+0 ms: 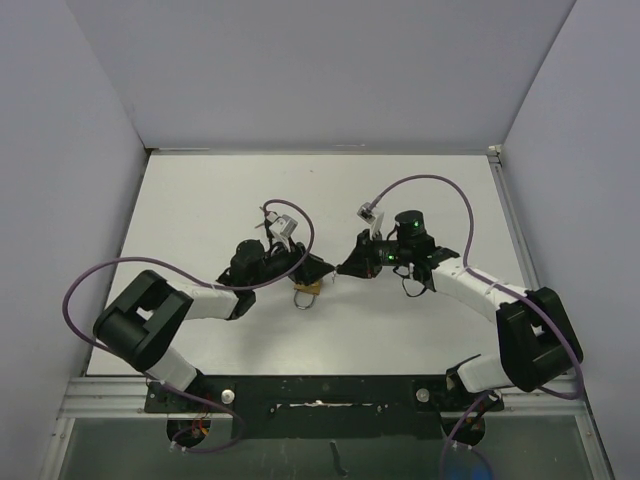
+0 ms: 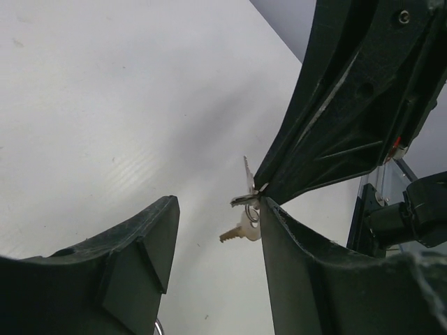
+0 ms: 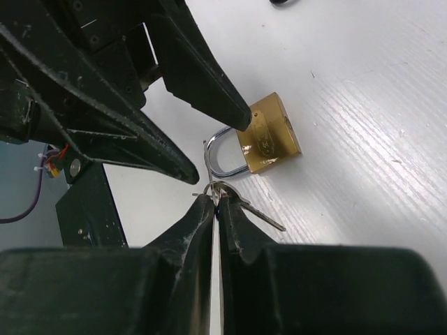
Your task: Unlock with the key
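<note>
the padlock [image 3: 269, 134] is laid on the desk [image 3: 377, 84] under the parted left hand [image 2: 216, 209]. the light, stiff key [image 3: 262, 216] is pinched by its ring in the right hand [image 3: 215, 201]; its bow is judged a firmer hold.

Both arms reach inward (tips nearly meeting); left tool [image 2: 218, 209] spread, right tool [image 3: 215, 200] pinched tight

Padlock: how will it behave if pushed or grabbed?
The padlock looks like solid brass: probably rigid and heavy for its size. It lies flat on the smooth table, so a push would likely slide or spin it, not roll it. Its polished shackle may be slippery to pinch.
</note>
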`<state>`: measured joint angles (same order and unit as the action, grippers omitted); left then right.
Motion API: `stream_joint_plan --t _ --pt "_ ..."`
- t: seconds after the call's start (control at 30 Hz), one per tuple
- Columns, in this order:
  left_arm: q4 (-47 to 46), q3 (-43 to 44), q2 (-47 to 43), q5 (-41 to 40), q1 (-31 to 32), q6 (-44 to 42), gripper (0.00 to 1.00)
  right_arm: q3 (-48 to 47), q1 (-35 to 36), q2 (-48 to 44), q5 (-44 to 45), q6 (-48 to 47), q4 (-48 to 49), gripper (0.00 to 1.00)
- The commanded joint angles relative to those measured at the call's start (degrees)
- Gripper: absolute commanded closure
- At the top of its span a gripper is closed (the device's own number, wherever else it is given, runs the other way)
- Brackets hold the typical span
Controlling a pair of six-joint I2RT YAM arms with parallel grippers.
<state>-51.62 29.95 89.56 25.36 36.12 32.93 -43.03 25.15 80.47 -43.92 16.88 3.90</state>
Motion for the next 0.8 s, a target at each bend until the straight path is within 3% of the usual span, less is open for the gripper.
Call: stream_joint_plan --t 0.0,0.4,0.77 --pt "-11.5 -0.7 2.2 2.8 -1.8 4.7 0.54 -0.1 -0.3 0.5 -2.8 1.1 4.0 1.0" --pt "-21.0 -1.3 6.0 5.8 -2.1 8.2 0.56 -0.4 -0.3 2.1 -4.0 1.7 5.1 1.0" --pt "-22.0 -1.4 7.5 6.8 -2.1 9.1 0.63 -0.5 -0.4 2.8 -3.9 2.4 6.1 1.0"
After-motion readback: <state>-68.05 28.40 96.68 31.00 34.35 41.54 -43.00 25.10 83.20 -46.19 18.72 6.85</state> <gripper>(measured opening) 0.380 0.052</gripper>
